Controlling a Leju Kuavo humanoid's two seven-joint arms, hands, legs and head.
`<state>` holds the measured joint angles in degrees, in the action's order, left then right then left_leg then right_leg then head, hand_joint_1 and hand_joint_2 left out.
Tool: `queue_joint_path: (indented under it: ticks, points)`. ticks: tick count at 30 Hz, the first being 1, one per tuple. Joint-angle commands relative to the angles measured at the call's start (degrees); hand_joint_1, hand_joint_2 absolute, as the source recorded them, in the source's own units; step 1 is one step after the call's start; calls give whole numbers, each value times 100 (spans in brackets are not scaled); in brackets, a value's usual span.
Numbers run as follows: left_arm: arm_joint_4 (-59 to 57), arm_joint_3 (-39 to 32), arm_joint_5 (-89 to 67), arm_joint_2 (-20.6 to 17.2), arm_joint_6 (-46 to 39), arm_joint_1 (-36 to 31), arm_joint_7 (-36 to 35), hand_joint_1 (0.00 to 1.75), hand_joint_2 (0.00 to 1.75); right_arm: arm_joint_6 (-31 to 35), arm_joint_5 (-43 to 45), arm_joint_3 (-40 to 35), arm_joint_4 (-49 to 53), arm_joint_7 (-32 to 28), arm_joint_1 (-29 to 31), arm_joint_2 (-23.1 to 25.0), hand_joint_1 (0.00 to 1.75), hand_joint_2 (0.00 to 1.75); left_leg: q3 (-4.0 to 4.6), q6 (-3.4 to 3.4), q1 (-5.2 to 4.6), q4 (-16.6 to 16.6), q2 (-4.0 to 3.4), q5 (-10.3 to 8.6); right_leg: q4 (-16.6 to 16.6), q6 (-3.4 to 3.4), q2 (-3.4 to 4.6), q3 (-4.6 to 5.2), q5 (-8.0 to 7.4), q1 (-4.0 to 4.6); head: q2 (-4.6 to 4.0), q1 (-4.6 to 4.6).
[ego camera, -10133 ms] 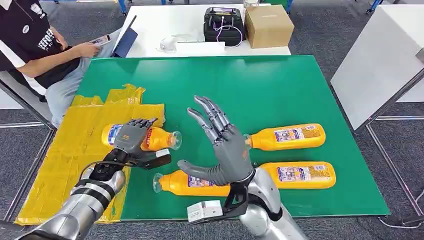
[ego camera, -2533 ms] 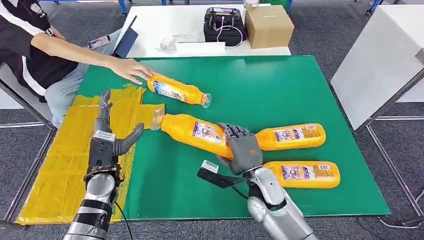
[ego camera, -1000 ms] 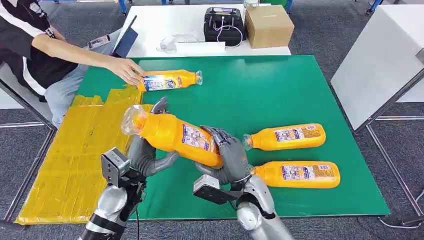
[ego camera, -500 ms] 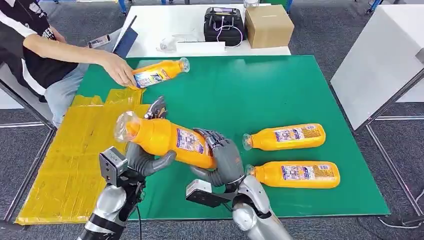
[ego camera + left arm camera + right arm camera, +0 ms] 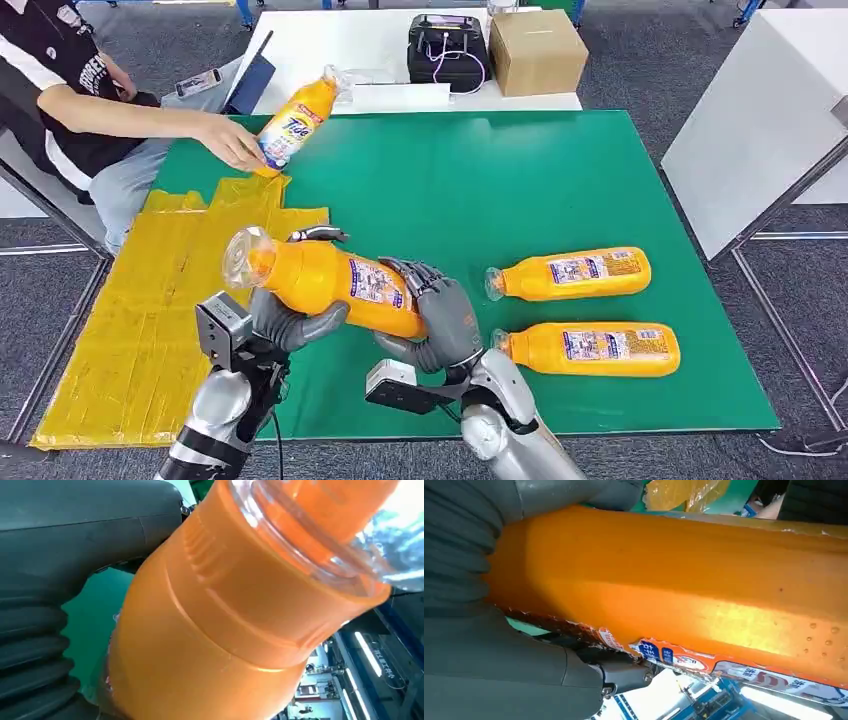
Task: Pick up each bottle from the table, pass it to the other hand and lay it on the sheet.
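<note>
head view | bottle [image 5: 325, 282] was up off the green worktop [image 5: 520, 180], both hands on it | long axis ran cap-left toward yellow sheet [image 5: 150, 300] | left hand [image 5: 285, 320] gripped neck end, right hand [image 5: 440, 325] wrapped the base | left sat nearer the sheet

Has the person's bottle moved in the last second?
Yes. The bottle in the person's hand has tipped up, cap now toward the white table.
</note>
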<state>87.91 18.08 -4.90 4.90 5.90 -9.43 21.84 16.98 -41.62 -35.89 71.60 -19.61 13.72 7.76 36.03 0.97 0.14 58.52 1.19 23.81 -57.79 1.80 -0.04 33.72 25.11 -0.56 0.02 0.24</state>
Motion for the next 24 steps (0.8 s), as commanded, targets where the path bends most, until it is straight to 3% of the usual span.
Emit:
queue_joint_path:
  ticks: [1,13,15,17,18,22,23,24]
  points:
    - [-394,80,-4,-4,-24,-318,-44,175,175,-49,-32,-300,-374,-27,183,-130,175,175,-26,-4,9,-5,-4,5,17,-4,-6,-35,3,11,0,0]
    - [-391,47,8,15,-83,-311,-30,175,175,39,-40,-258,-340,-19,159,-137,175,175,-20,-3,7,-4,-1,4,13,-3,-7,-27,3,9,0,0]
    - [-375,28,16,15,-101,-302,-25,175,175,104,-40,-223,-274,-11,138,-135,148,175,-14,-2,3,-4,0,2,9,-2,-7,-19,3,5,0,0]
    - [-364,16,19,14,-107,-308,-22,175,175,110,-35,-194,-203,-4,137,-165,154,175,-16,-3,6,-3,0,3,10,-3,-8,-22,3,7,0,0]
    - [-361,14,19,13,-108,-312,-22,175,175,108,-35,-182,-200,0,144,-174,175,175,-24,-4,8,-4,-1,5,15,-4,-9,-32,4,10,0,0]
    - [-356,13,22,21,-112,-328,-20,175,175,109,-44,-128,-233,14,151,-168,175,175,-7,-1,1,-2,2,1,4,-1,-7,-10,2,2,0,0]
    - [-361,12,23,21,-115,-332,-20,175,175,142,-68,-119,-230,11,143,-159,145,175,-18,-3,7,-3,0,4,12,-3,-9,-25,3,8,0,0]
    - [-370,7,27,26,-122,-338,-18,175,175,190,-89,-99,-217,7,130,-148,93,175,-9,-2,3,-2,2,1,6,-2,-8,-13,2,4,0,0]
